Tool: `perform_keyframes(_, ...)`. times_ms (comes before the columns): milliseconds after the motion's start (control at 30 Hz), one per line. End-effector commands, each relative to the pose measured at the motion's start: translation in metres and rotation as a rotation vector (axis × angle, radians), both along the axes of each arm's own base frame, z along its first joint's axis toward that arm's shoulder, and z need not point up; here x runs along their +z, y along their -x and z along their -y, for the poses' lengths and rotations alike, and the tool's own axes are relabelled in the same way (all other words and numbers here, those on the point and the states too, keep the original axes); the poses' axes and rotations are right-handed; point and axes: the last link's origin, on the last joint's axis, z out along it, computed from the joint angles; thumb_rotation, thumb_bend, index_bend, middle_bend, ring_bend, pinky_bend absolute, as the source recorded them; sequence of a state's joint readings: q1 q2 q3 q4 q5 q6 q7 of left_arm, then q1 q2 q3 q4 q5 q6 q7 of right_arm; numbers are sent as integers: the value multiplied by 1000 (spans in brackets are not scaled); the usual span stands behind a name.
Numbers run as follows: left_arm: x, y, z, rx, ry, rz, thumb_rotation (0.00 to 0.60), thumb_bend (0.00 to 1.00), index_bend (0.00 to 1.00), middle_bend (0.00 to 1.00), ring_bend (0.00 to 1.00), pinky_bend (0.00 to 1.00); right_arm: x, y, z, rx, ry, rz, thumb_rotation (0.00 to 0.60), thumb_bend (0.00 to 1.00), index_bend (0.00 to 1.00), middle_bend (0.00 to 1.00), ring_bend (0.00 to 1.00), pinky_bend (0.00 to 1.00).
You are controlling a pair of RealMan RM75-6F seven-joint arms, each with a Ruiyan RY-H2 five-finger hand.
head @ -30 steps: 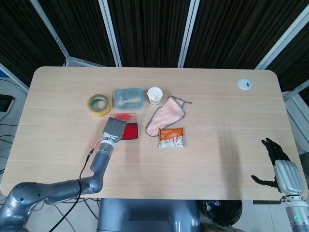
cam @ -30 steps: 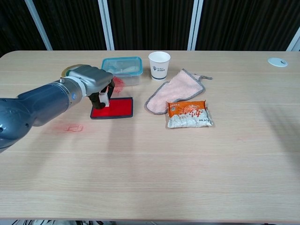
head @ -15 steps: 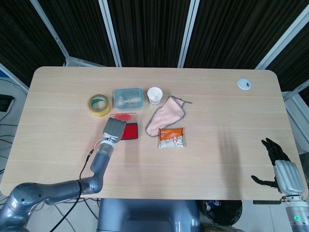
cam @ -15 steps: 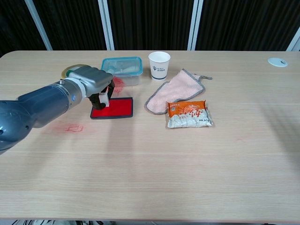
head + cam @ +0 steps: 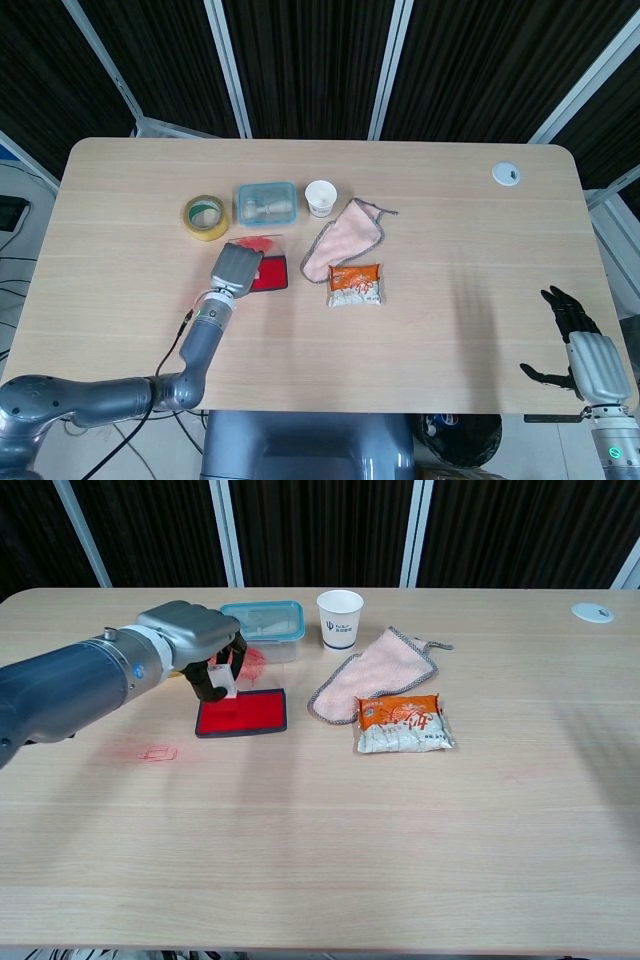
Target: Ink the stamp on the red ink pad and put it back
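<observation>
Chest view, stamp (image 5: 220,676) gripped in left hand (image 5: 197,640)

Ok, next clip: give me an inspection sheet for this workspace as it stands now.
Surface: light wooden table, faint red stamp mark near the front left.
Job's things: small white stamp held over the red ink pad.
Clutter: yellow tape roll, blue-lidded clear box, white paper cup, pink cloth, orange snack packet.
Hands: left hand grips the stamp; right hand holds nothing, over the table's front right corner.
Cables: black cable along the left arm.
Surroundings: dark ribbed wall panels.
</observation>
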State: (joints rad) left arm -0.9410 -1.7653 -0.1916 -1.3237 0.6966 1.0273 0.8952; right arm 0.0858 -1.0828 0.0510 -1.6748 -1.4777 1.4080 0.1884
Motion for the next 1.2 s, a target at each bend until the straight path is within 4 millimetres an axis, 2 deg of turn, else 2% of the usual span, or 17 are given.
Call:
perform_keyframes(33,16,9,8,-4,-25,-9,600,547,727,756,582,616,0,0,0,1,0,-1,600,165,0,0,0,185)
perform_keyframes(167,32,22,21,1,-33,-28,600,548,724,753,579,616,-1,-1,0,4,5,-6,600,164,0,0,0,185)
perform_keyframes(300,39,37,30,22,-34,-42,600,546,721,750,578,616,-1,-1,-1,4,7,-8,600,164,0,0,0,185)
perform_keyframes(467,40,61,42,67,-35,-49,600,545,718,748,577,615,-1,-2,-1,10,7,-7,600,164,0,0,0,185)
perform_keyframes(600,36,71,47,75,-33,-56,600,544,709,744,574,610,-1,-2,-1,12,8,-7,600,164,0,0,0,185)
perform_keyframes(1200,11,76,47,75,-12,-73,600,510,674,704,535,589,-1,-2,-1,12,7,-2,600,164,0,0,0,185)
